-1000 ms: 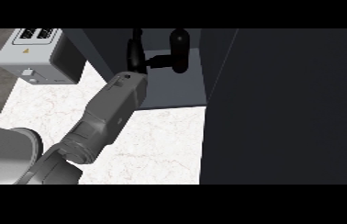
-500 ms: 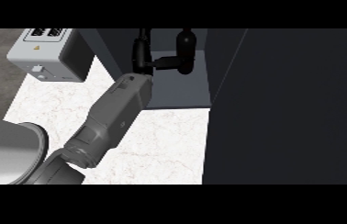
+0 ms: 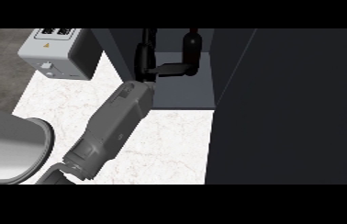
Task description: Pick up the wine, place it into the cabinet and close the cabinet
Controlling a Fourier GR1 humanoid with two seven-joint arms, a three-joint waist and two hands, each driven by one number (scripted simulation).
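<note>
Now in cabinet (image 3: 183, 94), hand (image 3: 159, 67) (left) on wine (image 3: 192, 46)

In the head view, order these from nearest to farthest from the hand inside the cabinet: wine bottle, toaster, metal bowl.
From the left hand:
1. Wine bottle, touching the thumb, inside the cabinet.
2. Toaster, far left on the counter.
3. Metal bowl, lower left edge.

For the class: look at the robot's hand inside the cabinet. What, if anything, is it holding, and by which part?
The black hand reaches to the dark wine bottle inside the grey cabinet, meeting its lower body; whether the fingers actually grip it cannot be told.
</note>
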